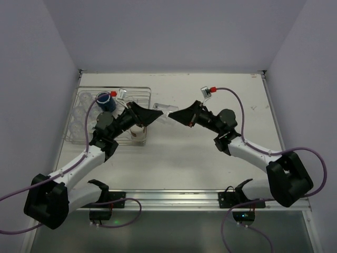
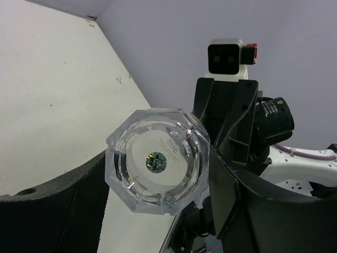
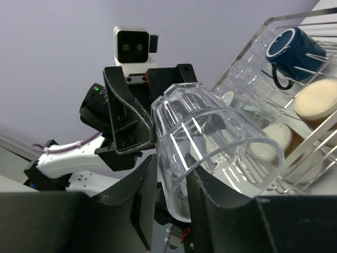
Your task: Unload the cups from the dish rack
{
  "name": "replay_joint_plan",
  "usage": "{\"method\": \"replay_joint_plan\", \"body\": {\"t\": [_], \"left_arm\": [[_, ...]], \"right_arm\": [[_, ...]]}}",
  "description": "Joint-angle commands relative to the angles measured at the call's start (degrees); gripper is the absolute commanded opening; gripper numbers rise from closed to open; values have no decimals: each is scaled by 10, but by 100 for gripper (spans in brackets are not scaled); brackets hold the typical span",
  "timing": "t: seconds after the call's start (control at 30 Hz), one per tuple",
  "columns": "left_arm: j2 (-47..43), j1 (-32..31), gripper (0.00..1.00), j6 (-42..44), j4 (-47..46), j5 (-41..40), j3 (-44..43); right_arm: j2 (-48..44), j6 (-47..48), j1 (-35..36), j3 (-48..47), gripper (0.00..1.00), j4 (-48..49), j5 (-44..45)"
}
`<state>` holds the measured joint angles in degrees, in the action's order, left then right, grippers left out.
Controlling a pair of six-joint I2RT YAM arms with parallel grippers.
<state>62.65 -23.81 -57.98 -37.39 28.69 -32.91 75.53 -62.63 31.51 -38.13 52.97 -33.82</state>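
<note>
Standing at the left of the white counter (image 1: pixel 200 168), the wire dish rack (image 1: pixel 138 94) was not yet unloaded. Just to its right, the left arm (image 1: pixel 89 158) and right arm (image 1: pixel 247 150) met nose to nose above the counter's middle. A dark blue mug (image 1: pixel 106 101), tan cups (image 3: pixel 316 103) and other clear cups sat in the rack.

Between the arms hung a clear faceted tumbler (image 1: pixel 162 111), off the counter, outside the rack and lying on its side. Its long axis ran along the line from wrist to wrist, with the base toward the left arm and the open mouth toward the right.

The left fingers (image 2: pixel 63 211) were spread about as wide as the tumbler and touched its base end on both sides, gripping it. The right fingers (image 3: pixel 221 205) stood a narrow gap apart at the mouth, apparently one outside the wall and one inside. Whether they pressed the rim could not be told.

A handover looked likely, and it would turn on the right fingers pinching that wall before the left let go.
</note>
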Motion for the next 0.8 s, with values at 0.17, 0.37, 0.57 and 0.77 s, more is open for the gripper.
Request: {"method": "replay_joint_plan", "body": {"t": [0.17, 0.37, 0.57, 0.77], "left_arm": [[1, -24, 48, 12, -33, -17, -2], [-51, -24, 90, 151, 189, -68, -85], [-100, -23, 98, 286, 375, -160, -144], [-132, -23, 97, 387, 543, -249, -184]], "right_arm": [[24, -38, 3, -20, 3, 79, 16], [-52, 105, -3, -43, 0, -146, 84], [-68, 285, -12, -142, 0, -428, 150], [66, 470, -13, -350, 0, -742, 263]]}}
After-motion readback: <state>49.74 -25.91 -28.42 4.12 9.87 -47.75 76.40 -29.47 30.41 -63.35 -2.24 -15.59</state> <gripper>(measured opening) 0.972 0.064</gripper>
